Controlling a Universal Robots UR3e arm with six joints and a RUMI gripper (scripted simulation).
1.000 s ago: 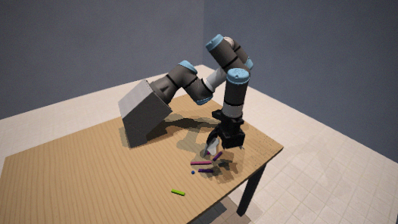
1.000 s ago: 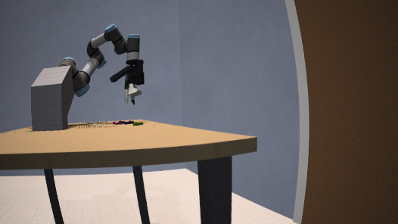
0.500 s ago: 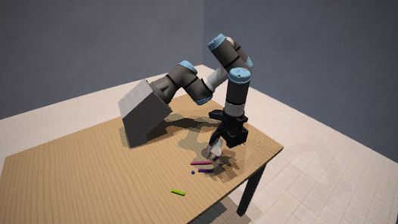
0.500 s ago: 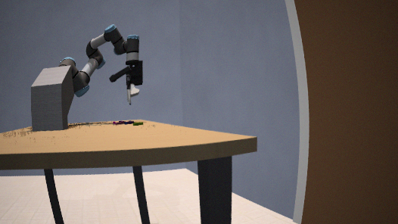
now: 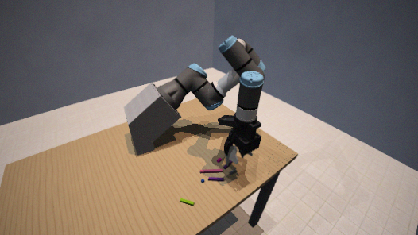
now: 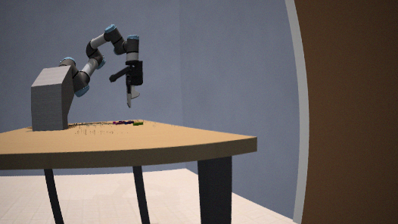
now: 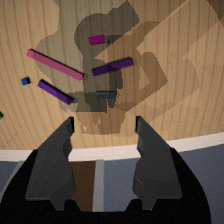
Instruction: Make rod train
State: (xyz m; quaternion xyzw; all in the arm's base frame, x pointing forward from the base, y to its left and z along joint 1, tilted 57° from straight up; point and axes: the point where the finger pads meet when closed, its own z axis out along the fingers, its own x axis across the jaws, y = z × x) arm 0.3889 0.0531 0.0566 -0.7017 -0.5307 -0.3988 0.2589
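- Your gripper [image 7: 103,131] hangs well above the table [image 5: 79,175], near its far right edge, with the jaws about half open and nothing between them.
- Below it, in the wrist view, you see the pink rod [image 7: 54,64] lying flat and slanted.
- Two purple rods lie near it: one [image 7: 55,91] just beside the pink rod's lower side and roughly parallel to it, the other [image 7: 113,66] off its right end.
- A short magenta rod [image 7: 96,39] lies above them, and a grey rod [image 7: 105,93] sits in shadow nearest the fingers.
- A small blue rod [image 7: 25,80] rests left of the pink one.
- The lime rod [image 5: 187,202] lies well apart from the cluster.
- No two rods touch end to end.
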